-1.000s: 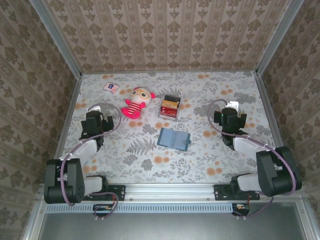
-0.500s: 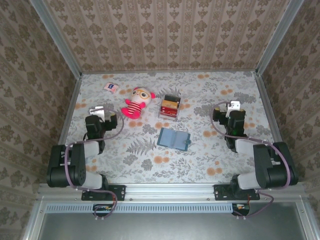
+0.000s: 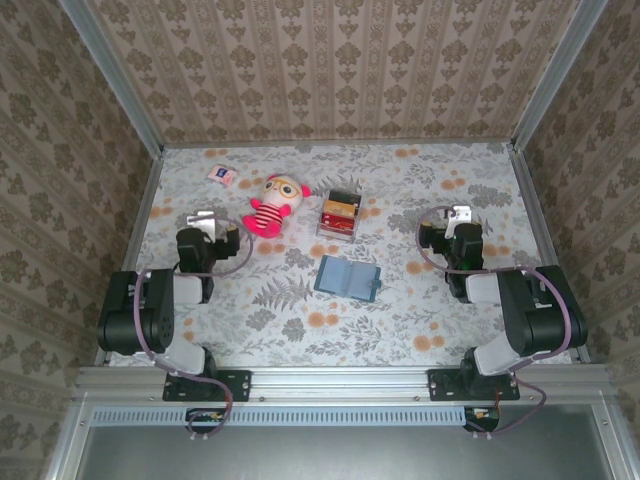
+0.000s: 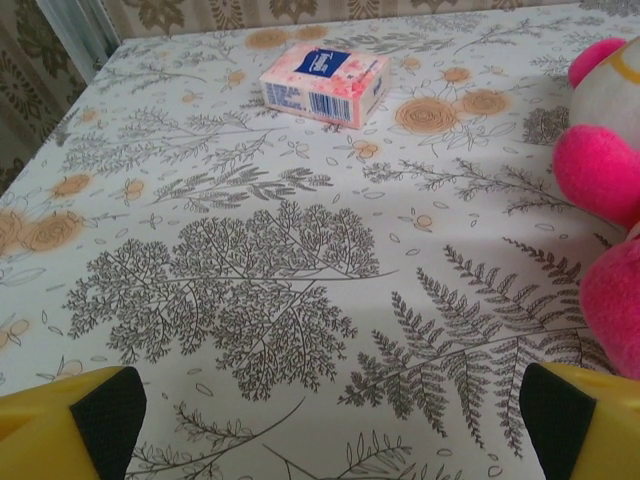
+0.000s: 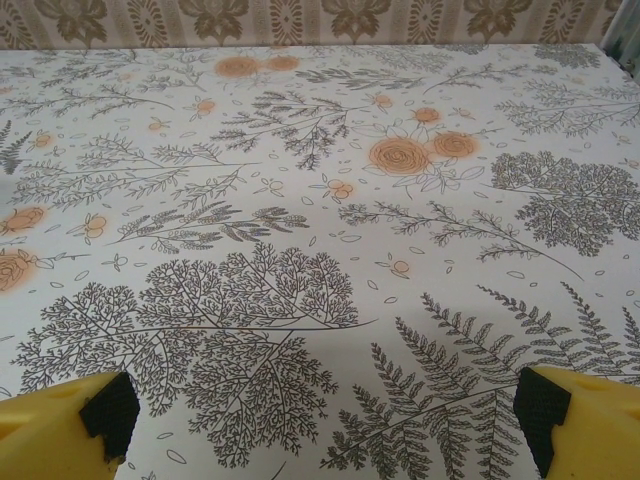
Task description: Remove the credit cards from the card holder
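The holder [image 3: 347,277] lay open on the table [image 3: 300,330] just below the middle of the top view, its blue-grey inside facing up. The cards [image 3: 339,214] sat in a small red, tan and dark stack just above it in the frame, apart from it. Neither had shifted over the last second. What changed was the arms: both folded back, elbows drawn up toward the side edges and wrists tucked in, so that the left hand ended a little higher in the frame than before. The left hand [image 3: 203,219] stood at centre left, well apart from the holder, with the doll [image 3: 275,205] between it and the cards. The right hand [image 3: 458,214] stood at centre right, also well apart. Both hands were spread wide and held nothing. In the left wrist view its yellow fingers [image 4: 105,410] framed bare table, with the packet [image 4: 325,84] at the top and the doll's pink limbs at the right edge. With the cards outside the holder and the arms pulled back, the job looked done, though the top view was too coarse to show whether every slot was empty.
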Tool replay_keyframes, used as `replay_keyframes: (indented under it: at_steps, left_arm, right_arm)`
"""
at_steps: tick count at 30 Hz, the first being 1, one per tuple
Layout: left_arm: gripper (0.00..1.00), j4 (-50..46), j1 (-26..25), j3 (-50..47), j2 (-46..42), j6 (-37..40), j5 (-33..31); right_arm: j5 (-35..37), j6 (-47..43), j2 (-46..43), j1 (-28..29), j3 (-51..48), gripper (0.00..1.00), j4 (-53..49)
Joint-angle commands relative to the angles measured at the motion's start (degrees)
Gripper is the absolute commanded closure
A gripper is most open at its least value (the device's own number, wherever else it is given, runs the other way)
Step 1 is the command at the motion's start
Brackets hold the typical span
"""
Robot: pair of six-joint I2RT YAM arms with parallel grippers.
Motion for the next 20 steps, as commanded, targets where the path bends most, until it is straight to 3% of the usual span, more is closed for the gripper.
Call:
replay_keyframes:
  at_steps: [1,18,20]
  left_arm:
    - [0.0,0.81,-0.21,1.38,0.12,1.3,-0.9]
    - [0.0,0.68,-0.06,1.45,0.21,1.25,-0.87]
    - [0.0,0.72,-0.09,1.49,0.21,1.29,-0.87]
  right_arm:
    - [-0.95,0.02,0.43,-0.26,0.99,0.0,1.73]
    - [-1.47,0.11,0.34,-0.39,0.9,0.0,1.85]
    - [-3.95,-1.1,0.0,-0.44,-0.88,0.0,4.6]
